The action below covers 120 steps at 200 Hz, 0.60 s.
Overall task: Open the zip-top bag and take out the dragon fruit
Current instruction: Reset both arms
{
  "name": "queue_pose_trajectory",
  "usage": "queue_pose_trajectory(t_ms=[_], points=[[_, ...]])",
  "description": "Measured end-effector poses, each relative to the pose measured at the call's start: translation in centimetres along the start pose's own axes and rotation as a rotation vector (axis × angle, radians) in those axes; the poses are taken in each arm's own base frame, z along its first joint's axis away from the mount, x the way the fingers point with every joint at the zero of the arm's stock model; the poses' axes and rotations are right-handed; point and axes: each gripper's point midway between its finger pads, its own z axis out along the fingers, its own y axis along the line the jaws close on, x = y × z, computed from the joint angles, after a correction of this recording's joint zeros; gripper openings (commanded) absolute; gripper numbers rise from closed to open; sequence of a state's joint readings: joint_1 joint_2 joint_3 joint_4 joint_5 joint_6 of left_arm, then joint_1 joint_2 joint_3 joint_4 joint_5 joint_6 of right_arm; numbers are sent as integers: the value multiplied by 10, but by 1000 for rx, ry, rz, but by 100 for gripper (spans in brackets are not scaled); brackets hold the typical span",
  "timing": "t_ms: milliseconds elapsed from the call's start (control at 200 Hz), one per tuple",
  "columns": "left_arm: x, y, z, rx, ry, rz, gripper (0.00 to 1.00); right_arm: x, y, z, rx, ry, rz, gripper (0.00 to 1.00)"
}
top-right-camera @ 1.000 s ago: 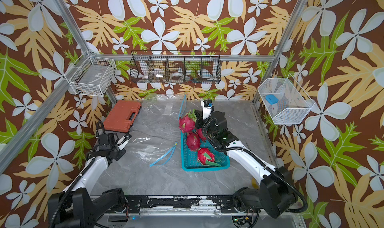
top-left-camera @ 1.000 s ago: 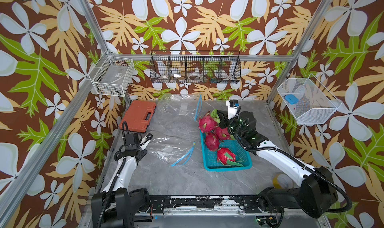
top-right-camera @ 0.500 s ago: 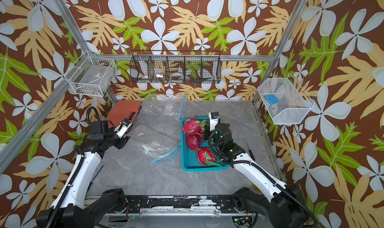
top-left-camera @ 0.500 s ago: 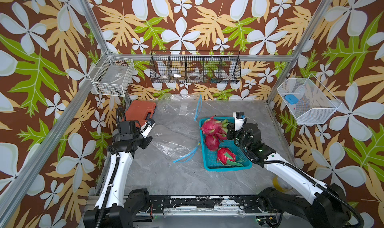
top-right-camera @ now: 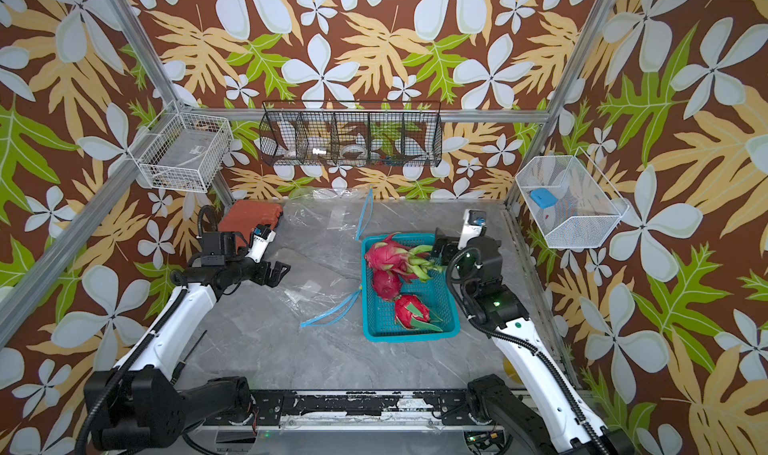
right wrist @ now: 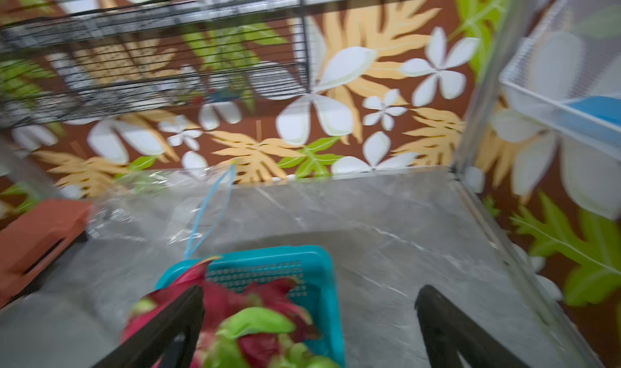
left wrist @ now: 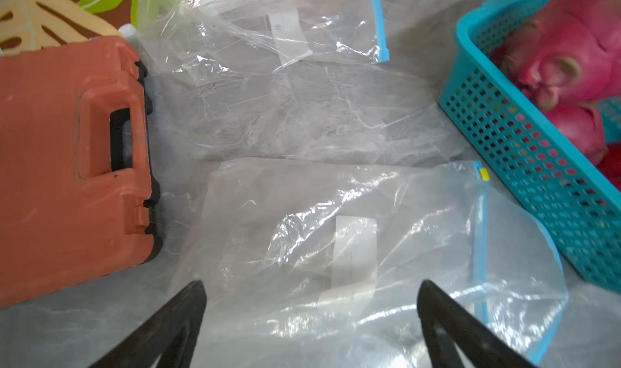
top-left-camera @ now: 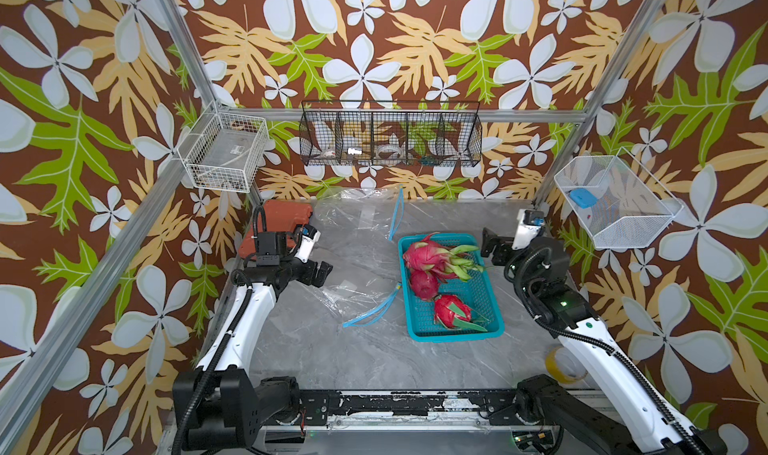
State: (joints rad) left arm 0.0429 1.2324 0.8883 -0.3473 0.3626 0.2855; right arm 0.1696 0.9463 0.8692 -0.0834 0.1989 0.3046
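Note:
Four magenta dragon fruit with green scales lie in the teal basket [top-left-camera: 496, 303]: a large one [top-left-camera: 430, 255] overlapping another at the far end, a smaller one [top-left-camera: 424, 284] in the middle, and another [top-left-camera: 451, 309] nearest. The clear zip-top bag [top-left-camera: 357, 297] with a blue zip lies flat and empty left of the basket. My left gripper [top-left-camera: 320, 272] hovers open over the bag's left part; in the left wrist view the bag [left wrist: 336, 242] lies beyond the open left gripper [left wrist: 311, 287]. My right gripper [top-left-camera: 492, 247] stands open, right of the basket's far end, holding nothing.
A second clear bag [top-left-camera: 361, 212] lies at the back against the wall. An orange tool case [top-left-camera: 286, 220] sits at the back left, behind my left wrist. A yellow tape roll [top-left-camera: 565, 365] lies near the front right. Wire baskets hang on all three walls.
Both grippers went from shut to open. The right one let the large dragon fruit down into the basket and drew back to the right. The left one released the bag and rose.

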Motion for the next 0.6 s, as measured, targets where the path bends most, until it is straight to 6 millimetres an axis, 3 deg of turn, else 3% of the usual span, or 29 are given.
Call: queue_pose_trajectory(t_ms=[70, 130, 320, 450, 601], points=[[5, 7, 13, -28, -33, -65, 100, 6, -46, 7, 134, 4, 62, 100], [11, 12, 22, -46, -59, -109, 100, 23, -72, 12, 223, 30, 79, 100], [37, 18, 38, -90, -166, -200, 100, 88, -106, 28, 351, 119, -29, 100], [55, 19, 38, -123, -247, -198, 100, 141, -119, 34, 380, 178, -94, 99], [60, 24, 32, -182, -348, -172, 100, 186, -129, 31, 382, 178, -116, 99]])
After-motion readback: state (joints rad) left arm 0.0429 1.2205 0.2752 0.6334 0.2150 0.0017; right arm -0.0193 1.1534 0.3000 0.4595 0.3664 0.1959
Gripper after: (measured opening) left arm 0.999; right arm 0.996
